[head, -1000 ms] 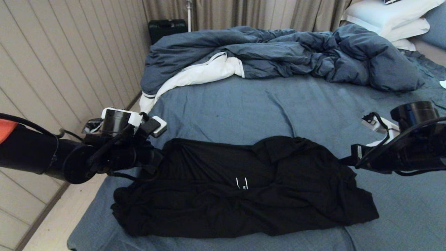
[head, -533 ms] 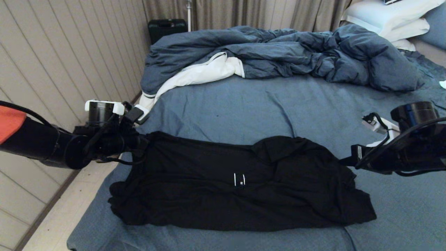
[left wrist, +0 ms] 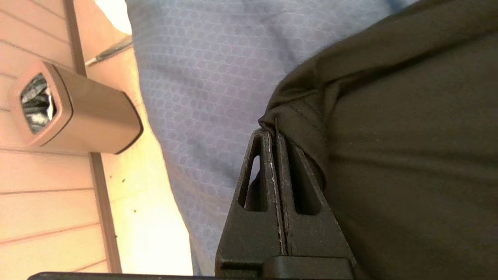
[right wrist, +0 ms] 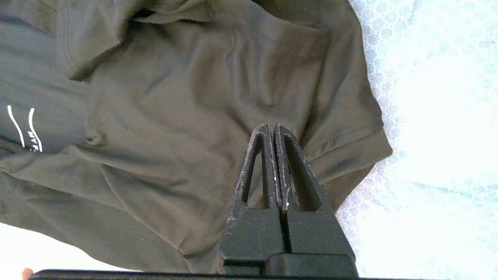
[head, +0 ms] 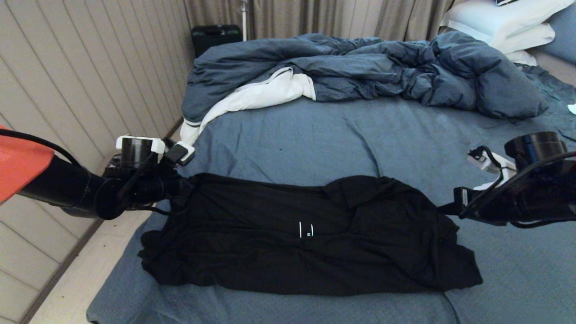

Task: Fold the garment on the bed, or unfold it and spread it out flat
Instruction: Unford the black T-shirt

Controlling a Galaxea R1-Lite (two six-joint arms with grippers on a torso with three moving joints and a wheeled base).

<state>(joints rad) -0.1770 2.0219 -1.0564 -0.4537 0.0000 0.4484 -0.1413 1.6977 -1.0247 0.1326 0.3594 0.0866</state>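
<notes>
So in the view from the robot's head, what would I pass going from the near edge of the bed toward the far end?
Black T-shirt with a small white printed logo → bare slate-blue sheet of the bed → rumpled dark-blue duvet with white lining → beige curtains behind.

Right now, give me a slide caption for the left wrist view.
Left gripper shut on a hemmed edge of the black T-shirt, above the blue sheet.

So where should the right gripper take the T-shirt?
On the sleeve hem at the T-shirt's right end, coming in low from the bare sheet on the right. That stitched edge lies flat and exposed there; further in, the cloth is bunched in folds.
</notes>
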